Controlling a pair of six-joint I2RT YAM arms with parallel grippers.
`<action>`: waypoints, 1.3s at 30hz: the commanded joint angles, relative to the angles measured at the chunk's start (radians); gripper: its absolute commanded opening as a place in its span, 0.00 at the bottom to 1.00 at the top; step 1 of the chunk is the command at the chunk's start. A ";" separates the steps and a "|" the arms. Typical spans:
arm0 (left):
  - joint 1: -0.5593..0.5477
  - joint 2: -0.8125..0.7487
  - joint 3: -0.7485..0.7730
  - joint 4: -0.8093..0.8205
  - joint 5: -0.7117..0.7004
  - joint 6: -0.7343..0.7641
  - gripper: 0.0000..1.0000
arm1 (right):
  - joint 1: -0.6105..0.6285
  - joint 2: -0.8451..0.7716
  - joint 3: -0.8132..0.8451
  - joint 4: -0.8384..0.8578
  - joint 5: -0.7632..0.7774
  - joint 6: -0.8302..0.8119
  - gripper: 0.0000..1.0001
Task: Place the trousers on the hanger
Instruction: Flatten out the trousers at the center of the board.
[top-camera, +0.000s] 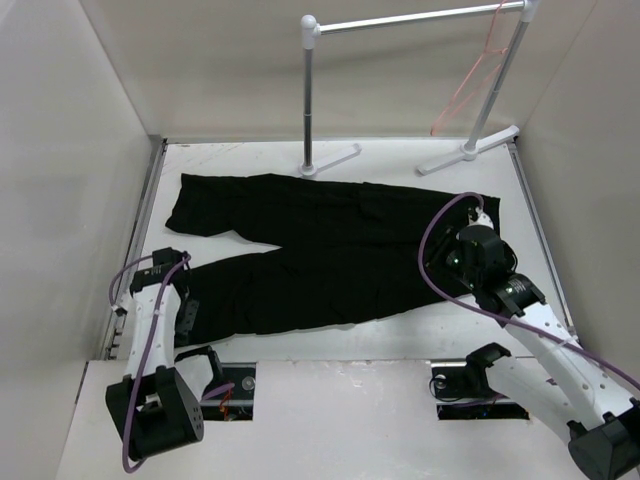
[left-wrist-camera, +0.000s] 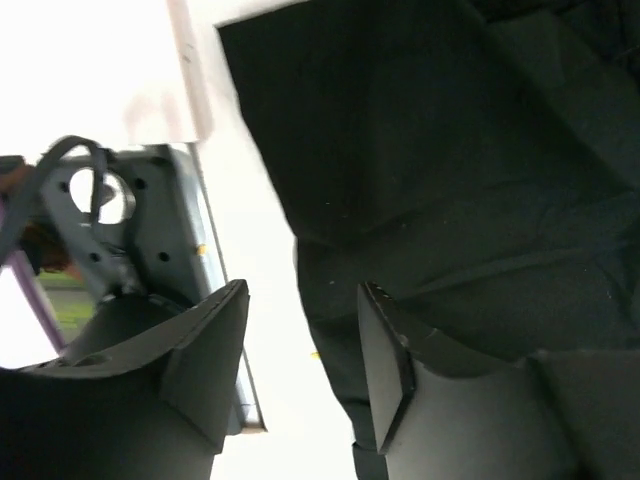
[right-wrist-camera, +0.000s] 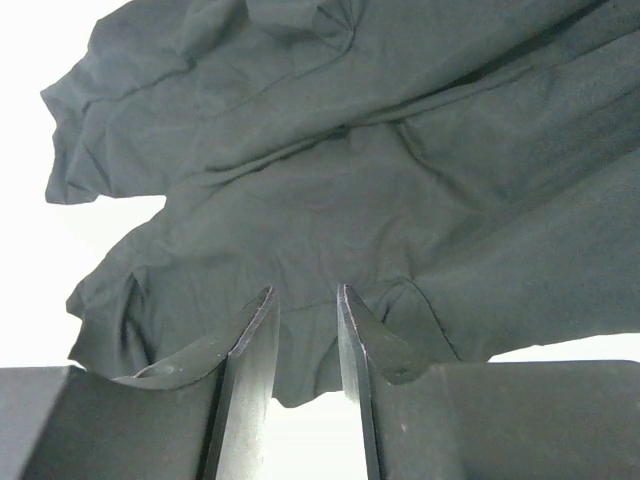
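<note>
The black trousers (top-camera: 330, 250) lie flat on the white table, legs to the left, waist to the right. The pink-orange wire hanger (top-camera: 470, 75) hangs from the rack bar at the back right. My left gripper (top-camera: 188, 316) is open and empty at the near leg's cuff; in the left wrist view (left-wrist-camera: 300, 350) its gap spans the trousers' (left-wrist-camera: 450, 170) edge and bare table. My right gripper (top-camera: 452, 262) is well above the waist end; in the right wrist view (right-wrist-camera: 305, 300) its jaws stand slightly apart over the trousers' (right-wrist-camera: 350, 170) near hem, gripping nothing.
The white and grey tube rack (top-camera: 309, 90) stands at the back, its feet on the table (top-camera: 400, 335). White walls close in the left, right and back. Openings in the near plate sit by the arm bases (top-camera: 470, 385).
</note>
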 joint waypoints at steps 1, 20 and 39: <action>-0.012 -0.017 -0.053 0.023 0.024 -0.079 0.47 | -0.003 -0.016 0.031 -0.009 -0.016 -0.037 0.36; 0.101 -0.101 -0.201 0.297 0.023 -0.119 0.14 | -0.115 -0.035 -0.017 0.002 -0.050 -0.045 0.48; 0.005 -0.090 -0.004 0.446 -0.073 0.072 0.10 | -0.488 0.001 -0.063 -0.313 0.297 0.034 0.58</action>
